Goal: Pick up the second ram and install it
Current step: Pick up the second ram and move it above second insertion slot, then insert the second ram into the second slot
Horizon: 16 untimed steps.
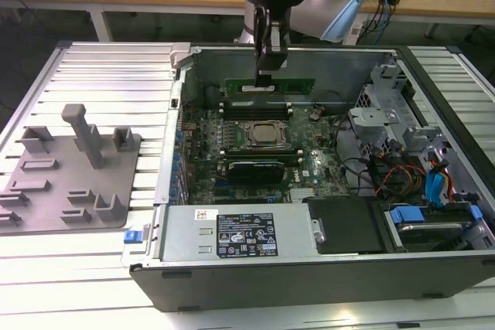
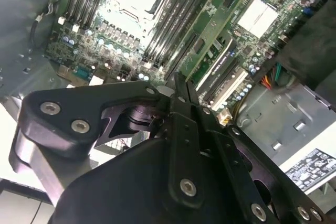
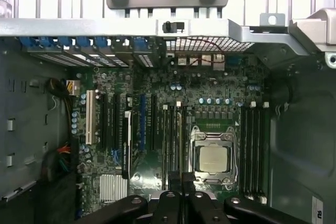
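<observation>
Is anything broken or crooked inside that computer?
Nothing stands out. The second ram stands upright and level in the gripper, lined up with the memory slots. Nothing looks loose, bent or spilled on the motherboard.

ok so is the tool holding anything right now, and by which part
Yes: the tool is shut on the green memory stick, pinching its top edge about midway along its length.

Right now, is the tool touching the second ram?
Touching. In the exterior view the tool is clamped on the second ram at mid-length, fingertips overlapping its top edge.
</observation>
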Available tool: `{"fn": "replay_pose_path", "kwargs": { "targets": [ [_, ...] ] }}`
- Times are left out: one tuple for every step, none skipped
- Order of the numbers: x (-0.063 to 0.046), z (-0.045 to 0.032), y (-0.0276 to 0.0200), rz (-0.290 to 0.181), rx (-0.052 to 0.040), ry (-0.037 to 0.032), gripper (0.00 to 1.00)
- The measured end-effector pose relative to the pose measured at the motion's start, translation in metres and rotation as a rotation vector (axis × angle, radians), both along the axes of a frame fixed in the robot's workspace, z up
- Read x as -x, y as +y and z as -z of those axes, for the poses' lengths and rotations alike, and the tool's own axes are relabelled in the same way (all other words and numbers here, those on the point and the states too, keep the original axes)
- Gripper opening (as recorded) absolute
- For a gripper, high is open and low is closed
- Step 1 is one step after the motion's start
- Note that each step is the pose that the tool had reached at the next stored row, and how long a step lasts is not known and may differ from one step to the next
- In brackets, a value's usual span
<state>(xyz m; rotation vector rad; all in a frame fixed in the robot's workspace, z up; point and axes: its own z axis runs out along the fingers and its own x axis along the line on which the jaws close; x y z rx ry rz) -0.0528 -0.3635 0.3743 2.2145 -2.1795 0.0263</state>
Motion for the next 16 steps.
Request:
{"fn": "replay_pose_path", "kwargs": {
  "targets": [
    [0.0000, 0.0023, 0.0021, 0.000, -0.0001, -0.0001, 0.10],
    [0.0000, 0.0049, 0.0036, 0.000, -0.0001, -0.0001, 0.10],
    [0.0000, 0.0061, 0.0040, 0.000, -0.0001, 0.0000, 0.10],
    [0.0000, 0.0071, 0.0044, 0.000, 0.0000, 0.0000, 0.10],
    [0.0000, 0.0071, 0.0044, 0.000, 0.0000, 0.0000, 0.10],
    [0.0000, 0.0073, 0.0044, 0.000, 0.0001, 0.0000, 0.10],
    [0.0000, 0.0074, 0.0044, 0.000, 0.0000, 0.0000, 0.10],
    [0.0000, 0.0074, 0.0044, 0.000, 0.0000, 0.0000, 0.10],
    [0.0000, 0.0074, 0.0044, 0.000, 0.0000, 0.0000, 0.10],
    [0.0000, 0.0075, 0.0045, 0.000, 0.0000, 0.0000, 0.10],
    [0.0000, 0.0075, 0.0045, 0.000, 0.0000, -0.0001, 0.10],
    [0.0000, 0.0075, 0.0045, 0.000, 0.0000, 0.0000, 0.10],
    [0.0000, 0.0076, 0.0045, 0.000, 0.0000, 0.0000, 0.10],
    [0.0000, 0.0076, 0.0045, 0.000, 0.0000, -0.0001, 0.10],
    [0.0000, 0.0076, 0.0045, 0.000, 0.0000, -0.0001, 0.10],
    [0.0000, 0.0077, 0.0045, 0.000, -0.0001, 0.0000, 0.10]
  ]
}}
